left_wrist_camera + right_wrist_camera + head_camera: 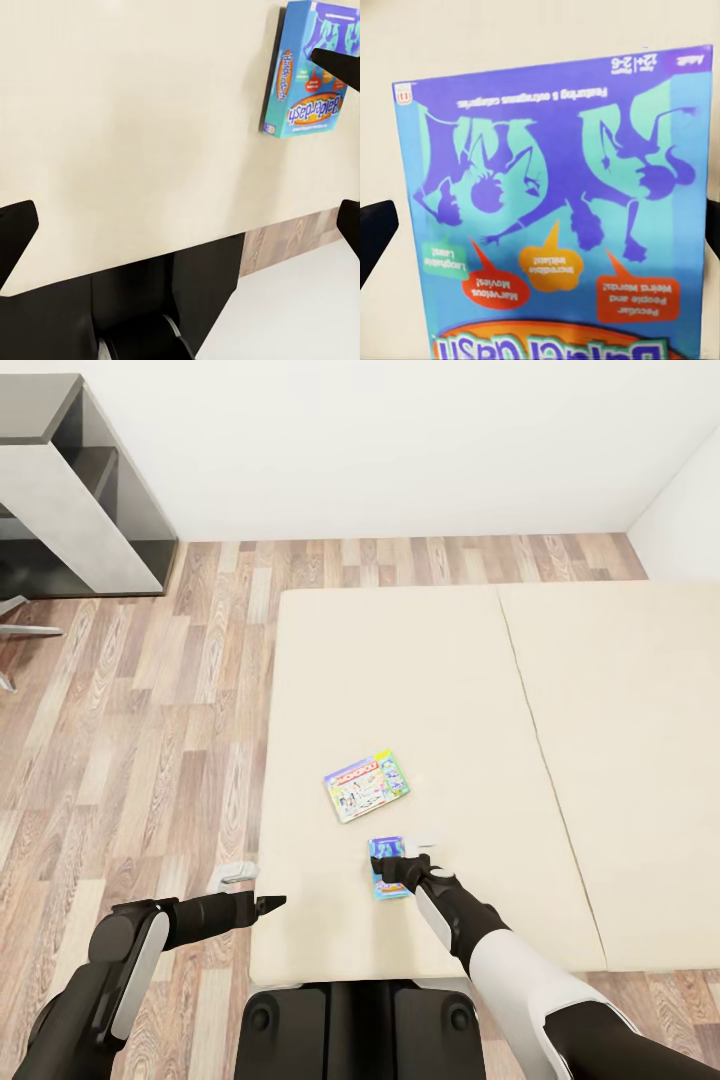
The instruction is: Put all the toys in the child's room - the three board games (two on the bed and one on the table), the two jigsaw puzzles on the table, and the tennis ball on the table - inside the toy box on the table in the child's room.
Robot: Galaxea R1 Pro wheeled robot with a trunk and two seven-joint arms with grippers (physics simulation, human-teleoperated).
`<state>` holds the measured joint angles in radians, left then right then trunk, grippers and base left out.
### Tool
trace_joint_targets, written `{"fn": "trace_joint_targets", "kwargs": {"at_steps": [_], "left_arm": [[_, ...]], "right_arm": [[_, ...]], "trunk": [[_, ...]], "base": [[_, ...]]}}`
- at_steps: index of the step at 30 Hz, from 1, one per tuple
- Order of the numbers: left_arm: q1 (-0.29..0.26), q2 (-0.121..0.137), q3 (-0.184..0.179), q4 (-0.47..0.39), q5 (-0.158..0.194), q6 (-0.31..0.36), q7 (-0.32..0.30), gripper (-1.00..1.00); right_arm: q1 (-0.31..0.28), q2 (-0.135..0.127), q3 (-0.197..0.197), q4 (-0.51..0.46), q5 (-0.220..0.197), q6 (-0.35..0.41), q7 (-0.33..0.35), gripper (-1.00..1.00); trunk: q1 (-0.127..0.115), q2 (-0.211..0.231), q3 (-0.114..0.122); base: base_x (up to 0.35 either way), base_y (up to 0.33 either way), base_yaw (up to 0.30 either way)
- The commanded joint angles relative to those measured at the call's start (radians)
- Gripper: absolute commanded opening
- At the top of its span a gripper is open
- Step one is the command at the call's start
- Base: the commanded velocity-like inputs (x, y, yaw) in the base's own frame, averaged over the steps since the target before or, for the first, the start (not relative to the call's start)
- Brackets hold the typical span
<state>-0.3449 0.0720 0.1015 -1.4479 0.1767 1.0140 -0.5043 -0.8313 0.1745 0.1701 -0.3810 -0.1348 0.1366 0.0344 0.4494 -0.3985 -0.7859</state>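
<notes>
Two board games lie on the cream bed [430, 680]. A Monopoly box [366, 786] rests flat near the middle of the bed's near half. Closer to me is a blue Balderdash box [386, 860] [306, 71] [555, 210]. My right gripper [402, 871] [540, 225] is open and hovers right over this blue box, one dark finger [375, 232] showing at each side of it. My left gripper [272, 903] [180, 232] is open and holds nothing, at the bed's near left edge, apart from both boxes.
A dark shelf unit [90, 480] stands at the far left by the white wall, with a chair leg [25, 630] beside it. Wood floor [160, 710] runs along the bed's left side. My base [360, 1025] is against the bed's near edge.
</notes>
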Motion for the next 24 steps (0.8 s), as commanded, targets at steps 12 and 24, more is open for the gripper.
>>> {"fn": "trace_joint_targets", "kwargs": {"at_steps": [12, 24], "left_arm": [[0.000, 0.000, 0.001, 0.000, 0.004, 0.007, 0.000, 1.00], [0.000, 0.000, 0.001, 0.000, 0.004, 0.008, 0.000, 1.00]], "right_arm": [[-0.002, 0.000, 0.006, -0.001, -0.008, 0.100, -0.002, 1.00], [-0.002, 0.000, 0.006, -0.001, -0.009, 0.115, -0.002, 1.00]], "trunk": [[0.001, -0.002, -0.001], [0.001, -0.002, -0.001]], "base": [[0.000, 0.000, 0.000], [0.000, 0.002, 0.000]]}}
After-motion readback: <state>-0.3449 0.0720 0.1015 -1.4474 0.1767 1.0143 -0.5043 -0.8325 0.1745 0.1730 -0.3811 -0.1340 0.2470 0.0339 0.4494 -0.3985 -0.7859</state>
